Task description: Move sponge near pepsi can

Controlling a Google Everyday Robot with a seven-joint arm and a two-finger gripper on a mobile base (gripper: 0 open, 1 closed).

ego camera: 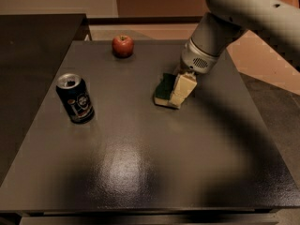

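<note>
A dark grey table (140, 172) fills most of the view, with three things on it: one can, one sponge and one apple.

A pale robot arm (234, 13) reaches in from the upper right, down to the middle of the table, right of centre. At its end the gripper (180, 93) is clamped on the sponge's right side, with one pale finger (183, 86) lying across it.

The pepsi can (76, 99) stands upright near the left edge. It is dark with an opened silver top and a round logo facing the viewer; its writing is too small to read.

The sponge (163, 89) is well apart from the can, to its right. Its long axis runs roughly front to back. Its dark green face is turned up and left, and its pale yellow base shows along the near edge.

A red apple (123, 46) sits near the far edge.
</note>
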